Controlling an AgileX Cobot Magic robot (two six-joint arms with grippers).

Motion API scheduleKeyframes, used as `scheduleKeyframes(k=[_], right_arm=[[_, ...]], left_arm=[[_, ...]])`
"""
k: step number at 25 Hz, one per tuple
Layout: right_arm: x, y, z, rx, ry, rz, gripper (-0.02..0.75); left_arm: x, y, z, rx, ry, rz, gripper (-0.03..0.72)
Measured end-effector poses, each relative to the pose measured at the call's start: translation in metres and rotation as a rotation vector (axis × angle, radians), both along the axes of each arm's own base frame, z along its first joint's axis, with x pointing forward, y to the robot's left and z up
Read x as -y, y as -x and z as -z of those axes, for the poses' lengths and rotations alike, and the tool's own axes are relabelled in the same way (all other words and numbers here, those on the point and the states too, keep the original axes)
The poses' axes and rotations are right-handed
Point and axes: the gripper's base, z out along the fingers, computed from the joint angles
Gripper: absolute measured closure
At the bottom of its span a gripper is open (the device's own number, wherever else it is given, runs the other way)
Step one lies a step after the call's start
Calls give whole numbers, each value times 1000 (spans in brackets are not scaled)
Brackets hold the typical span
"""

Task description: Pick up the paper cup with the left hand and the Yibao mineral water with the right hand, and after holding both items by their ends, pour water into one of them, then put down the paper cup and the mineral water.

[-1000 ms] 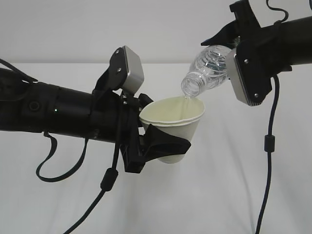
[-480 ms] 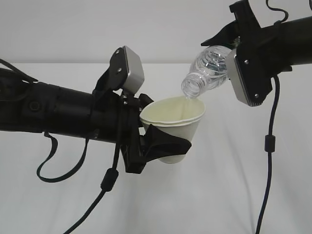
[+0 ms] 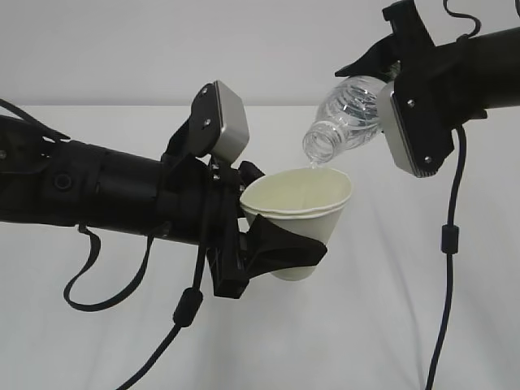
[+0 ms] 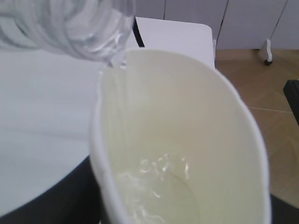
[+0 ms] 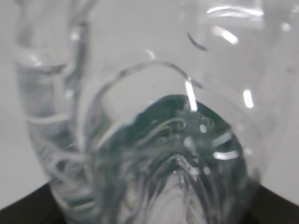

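Note:
My left gripper [image 3: 284,227] is shut on the white paper cup [image 3: 302,213] and holds it tilted, in the air, with one black finger [image 3: 286,250] across its lower wall. In the left wrist view the paper cup [image 4: 187,140] fills the frame and a little water [image 4: 159,186] lies in its bottom. The clear ribbed Yibao mineral water [image 3: 348,114] hangs tilted in my right gripper [image 3: 379,91], which is shut on its body. Its open mouth [image 3: 318,148] points down just above the cup's rim. The bottle [image 5: 154,140] fills the right wrist view.
A white table [image 3: 406,325] lies under both arms. Black cables [image 3: 187,307] [image 3: 448,237] dangle from the left arm and the right arm. A wooden floor [image 4: 280,107] shows beyond the table edge in the left wrist view.
My left arm has shifted the cup slightly right and down, so its rim sits more squarely under the bottle mouth. The right arm and the bottle have stayed put.

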Motion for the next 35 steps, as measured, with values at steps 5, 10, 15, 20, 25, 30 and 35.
scheduleKeyframes(k=[5,10,15,20,25,30,35], right_arm=[[0,0,0,0,0,0,276],[0,0,0,0,0,0,276],[0,0,0,0,0,0,276],[0,0,0,0,0,0,276],[0,0,0,0,0,0,276],[0,0,0,0,0,0,276],[0,0,0,0,0,0,276]], left_arm=[[0,-1,1,3,-9,-9,268],[-1,-3,1,1,-13,-30,267],[-1,-3,1,1,-14,-33,267],[-1,-3,1,1,-14,-35,267],[-1,-4,1,-7,-7,-53,267],[-1,-6,0,-16,4,-74,268],[-1,-6,0,-17,3,-76,268]])
